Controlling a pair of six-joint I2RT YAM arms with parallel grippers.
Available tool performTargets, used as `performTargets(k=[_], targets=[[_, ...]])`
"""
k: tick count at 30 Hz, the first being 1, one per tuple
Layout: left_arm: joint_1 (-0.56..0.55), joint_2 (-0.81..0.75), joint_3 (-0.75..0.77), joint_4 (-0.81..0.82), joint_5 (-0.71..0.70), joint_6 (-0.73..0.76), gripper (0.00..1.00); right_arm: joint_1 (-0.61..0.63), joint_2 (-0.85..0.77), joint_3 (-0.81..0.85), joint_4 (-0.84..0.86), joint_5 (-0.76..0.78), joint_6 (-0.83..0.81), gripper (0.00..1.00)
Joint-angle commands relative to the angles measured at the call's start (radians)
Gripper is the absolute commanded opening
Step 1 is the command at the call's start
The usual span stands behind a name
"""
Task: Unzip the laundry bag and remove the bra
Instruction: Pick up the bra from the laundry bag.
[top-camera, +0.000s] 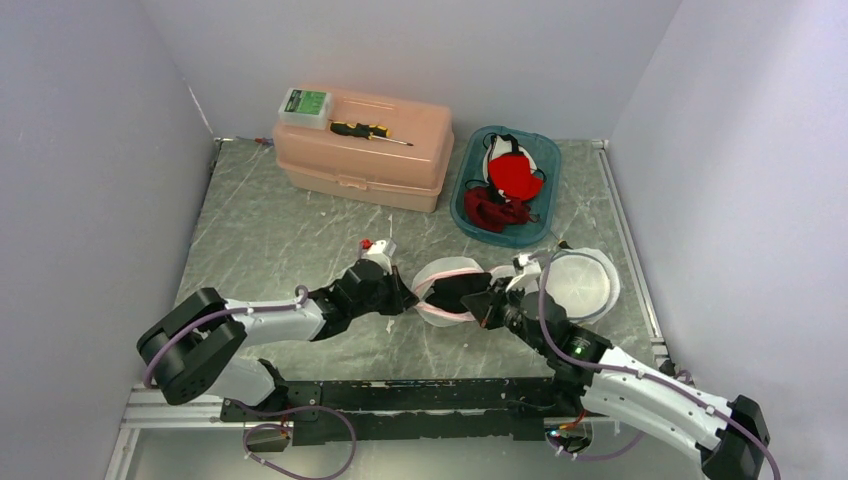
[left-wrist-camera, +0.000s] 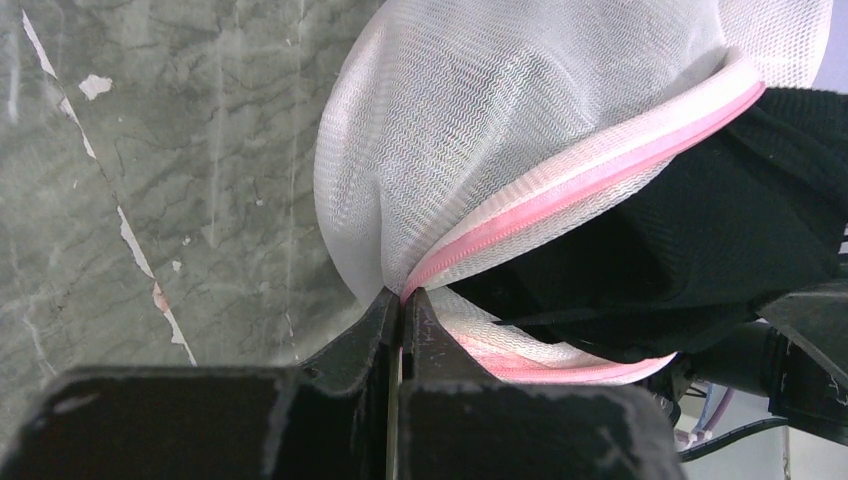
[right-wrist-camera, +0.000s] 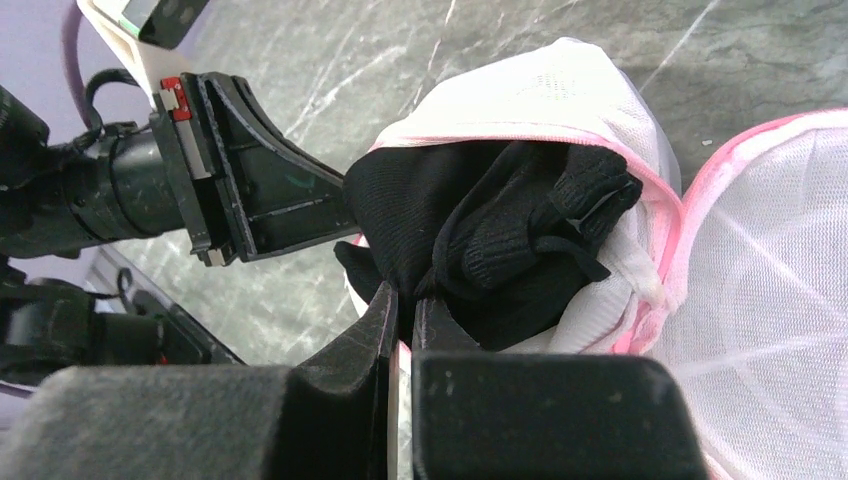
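Note:
The laundry bag (top-camera: 440, 272) is white mesh with a pink zipper and lies mid-table, its mouth gaping. The black bra (top-camera: 458, 296) bulges out of the opening. My left gripper (top-camera: 410, 297) is shut on the bag's pink zipper edge at its left end, where the two zipper sides meet (left-wrist-camera: 402, 297). The mesh (left-wrist-camera: 480, 120) balloons above the fingers, with the bra (left-wrist-camera: 720, 230) to their right. My right gripper (top-camera: 482, 303) comes from the right and is shut on the bra's black fabric (right-wrist-camera: 405, 292) at the mouth. Bunched bra cloth (right-wrist-camera: 490, 230) fills the bag (right-wrist-camera: 560, 90).
The bag's round mesh end with a whitish-grey rim (top-camera: 580, 283) lies to the right. At the back stand a peach toolbox (top-camera: 365, 150) carrying a screwdriver (top-camera: 368, 131) and a small green box (top-camera: 304, 105), and a teal bin (top-camera: 468, 195) holding red and white clothes. Walls close both sides.

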Motion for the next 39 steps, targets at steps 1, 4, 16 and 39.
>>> performTargets(k=[1, 4, 16, 39], targets=[[0.037, 0.027, -0.072, -0.190, -0.085, 0.067, 0.03, -0.024, 0.051, 0.168, 0.044, 0.038, -0.138, 0.00], [0.037, -0.006, -0.072, -0.190, -0.069, 0.067, 0.03, -0.024, 0.097, 0.208, -0.034, 0.016, -0.178, 0.00], [0.037, -0.097, -0.064, -0.255, -0.047, 0.063, 0.03, -0.018, 0.219, 0.438, -0.273, -0.081, -0.432, 0.90], [0.034, -0.165, -0.001, -0.235, 0.024, 0.055, 0.03, 0.041, 0.559, 0.563, -0.398, -0.001, -0.064, 0.71]])
